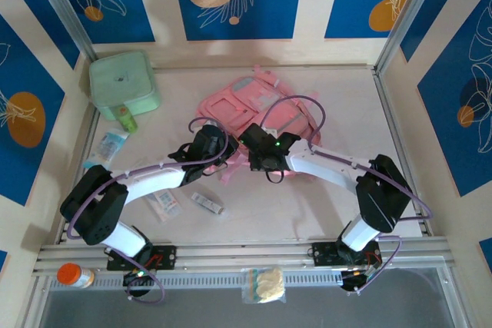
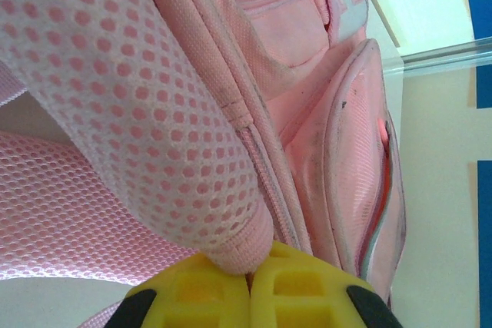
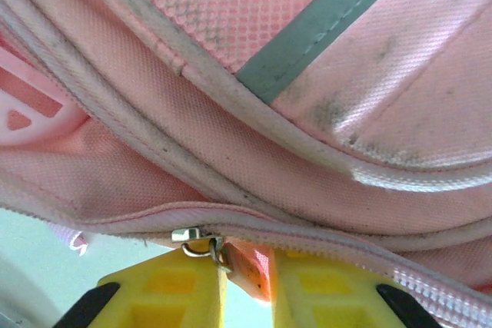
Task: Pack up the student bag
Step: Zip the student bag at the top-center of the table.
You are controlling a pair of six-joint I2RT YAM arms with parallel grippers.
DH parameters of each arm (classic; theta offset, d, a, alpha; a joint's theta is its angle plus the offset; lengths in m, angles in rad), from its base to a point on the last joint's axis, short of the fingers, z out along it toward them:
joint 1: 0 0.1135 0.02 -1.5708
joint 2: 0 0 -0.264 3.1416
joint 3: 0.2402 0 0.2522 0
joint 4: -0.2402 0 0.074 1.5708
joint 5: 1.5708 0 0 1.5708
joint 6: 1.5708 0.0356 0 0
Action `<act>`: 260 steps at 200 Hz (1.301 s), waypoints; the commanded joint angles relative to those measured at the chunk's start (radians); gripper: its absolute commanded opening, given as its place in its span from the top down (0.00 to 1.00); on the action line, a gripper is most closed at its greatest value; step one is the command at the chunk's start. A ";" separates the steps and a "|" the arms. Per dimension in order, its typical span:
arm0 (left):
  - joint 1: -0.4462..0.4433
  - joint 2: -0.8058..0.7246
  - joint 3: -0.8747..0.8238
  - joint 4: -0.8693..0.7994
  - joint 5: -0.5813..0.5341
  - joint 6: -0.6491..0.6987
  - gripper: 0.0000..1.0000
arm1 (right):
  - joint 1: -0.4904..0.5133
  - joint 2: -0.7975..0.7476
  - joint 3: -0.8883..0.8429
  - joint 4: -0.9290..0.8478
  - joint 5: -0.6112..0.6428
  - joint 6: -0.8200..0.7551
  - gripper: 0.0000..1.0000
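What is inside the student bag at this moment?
Nothing inside the student bag shows; its pink outer fabric covers any contents. It lies on the table, and the right hand sits at a zipper pull on a seam that looks closed.

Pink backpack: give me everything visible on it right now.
The student bag is pink fabric, scuffed with grey marks, lying front up on the table. Parts: zipped pockets, grey stripe, mesh padded strap, metal zip pull. The left gripper is shut on the strap's edge; the right gripper has its jaws narrowly apart around an orange zip tab, grip unclear.
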 commanded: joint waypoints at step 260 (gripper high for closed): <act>0.329 -0.097 -0.098 0.007 0.338 0.080 0.50 | -0.026 -0.058 0.002 0.063 -0.322 -0.195 1.00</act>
